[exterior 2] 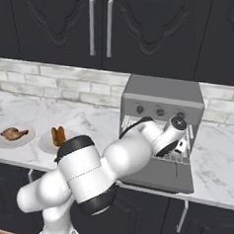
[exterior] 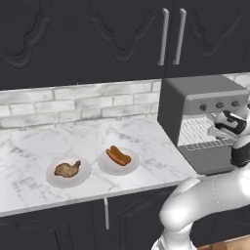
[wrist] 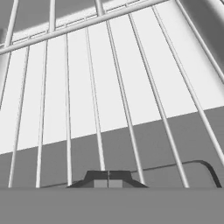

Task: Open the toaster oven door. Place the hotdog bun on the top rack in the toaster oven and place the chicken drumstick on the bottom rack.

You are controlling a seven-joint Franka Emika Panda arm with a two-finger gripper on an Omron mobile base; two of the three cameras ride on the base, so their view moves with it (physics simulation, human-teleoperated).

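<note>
The toaster oven (exterior: 205,95) is sitting on the marble tabletop (exterior: 29,161), against the brick backsplash (exterior: 73,105) and beneath the dark upper cabinets (exterior: 97,34) with their two long silver handles. The toaster oven door (exterior 2: 156,178) is hanging open, folded down in front of the cavity over the tabletop edge. Inside, wire racks are showing; a rack (exterior: 195,131) is lying across the opening, though which of the two levels it is cannot be told from the base views.

The white arm is reaching across the front of the oven, and the hand (exterior 2: 182,147) is sitting just inside the opening, above the lowered door and below the three knobs (exterior 2: 160,112). In the hand view the fingertips (wrist: 108,178) are pressing together, clenched on nothing, with the silver bars of the wire rack (wrist: 127,87) running close in front of them.

To the left of the oven, two white plates are lying side by side on the tabletop, well apart from the hand. The nearer plate (exterior: 118,166) is holding the hotdog bun (exterior: 118,155); the farther plate (exterior: 68,178) is carrying the chicken drumstick (exterior: 67,169). Nothing is standing between the plates and the oven.
</note>
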